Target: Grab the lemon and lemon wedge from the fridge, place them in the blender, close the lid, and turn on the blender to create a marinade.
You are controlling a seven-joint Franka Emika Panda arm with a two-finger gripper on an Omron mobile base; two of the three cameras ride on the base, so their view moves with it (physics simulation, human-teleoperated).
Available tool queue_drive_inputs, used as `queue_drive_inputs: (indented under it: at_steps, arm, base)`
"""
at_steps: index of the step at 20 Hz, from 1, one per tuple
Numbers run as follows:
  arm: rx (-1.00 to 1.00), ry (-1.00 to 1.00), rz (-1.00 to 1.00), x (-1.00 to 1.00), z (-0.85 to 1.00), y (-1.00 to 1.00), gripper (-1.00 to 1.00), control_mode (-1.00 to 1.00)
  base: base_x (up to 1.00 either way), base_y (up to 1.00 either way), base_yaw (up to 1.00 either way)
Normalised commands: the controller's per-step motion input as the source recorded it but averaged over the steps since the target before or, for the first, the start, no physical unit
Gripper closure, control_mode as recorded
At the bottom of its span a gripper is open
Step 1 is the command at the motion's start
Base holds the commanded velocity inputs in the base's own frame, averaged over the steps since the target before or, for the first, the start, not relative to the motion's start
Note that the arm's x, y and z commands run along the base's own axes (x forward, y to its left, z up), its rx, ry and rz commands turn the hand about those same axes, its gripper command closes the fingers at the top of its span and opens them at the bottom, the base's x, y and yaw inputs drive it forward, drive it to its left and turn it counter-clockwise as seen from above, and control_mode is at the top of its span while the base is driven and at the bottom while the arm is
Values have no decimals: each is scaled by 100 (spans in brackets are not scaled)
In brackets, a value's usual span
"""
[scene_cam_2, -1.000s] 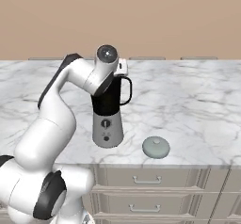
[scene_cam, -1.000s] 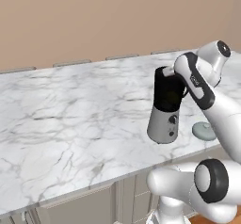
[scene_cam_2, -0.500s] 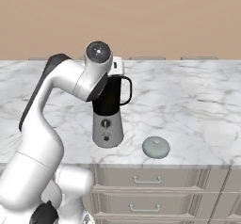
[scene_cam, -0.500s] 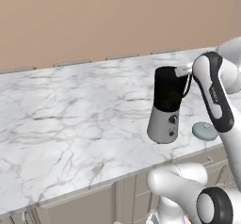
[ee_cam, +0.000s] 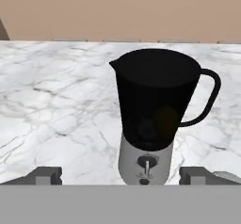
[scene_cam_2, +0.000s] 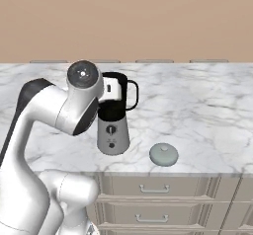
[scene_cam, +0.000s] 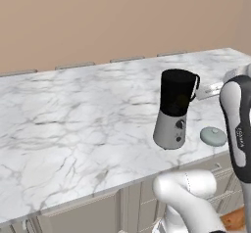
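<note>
Blender (ee_cam: pixel 157 119) sits uncapped near the counter (scene_cam: pixel 73 119) front edge, faint yellow shape inside jug, prob. the lemon. Lid (scene_cam_2: pixel 163 154) lies beside its base, within reach for capping. Gripper (ee_cam: pixel 120 175) spread wide, empty, facing the jug.

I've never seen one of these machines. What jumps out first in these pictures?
The black blender stands out, upright on the marble counter near its front edge, jug top uncovered. Its pale lid lies flat on the counter beside it, apart from the base. The big white robot arm looms beside the jug.
</note>
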Motion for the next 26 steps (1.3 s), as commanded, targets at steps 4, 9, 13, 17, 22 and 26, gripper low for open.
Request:
queue_drive_inputs:
  at_steps: [4, 9, 13, 17, 22, 26]
  arm:
    - [-6, 17, -9, -57, -50, 30, -100, -100]
    - [-9, 18, -5, -24, -43, 57, -100, -100]
    - [0, 3, -3, -1, -16, 38, -100, -100]
    - [0, 0, -5, 0, -3, 3, -100, -100]
    - [1, 0, -1, 0, 0, 0, -100, -100]
    - [0, 0, 0, 0, 0, 0, -100, 100]
  base:
    - [0, 0, 0]
    - [0, 0, 0]
    - [0, 0, 0]
    - [0, 0, 0]
    - [0, 0, 0]
    - [0, 0, 0]
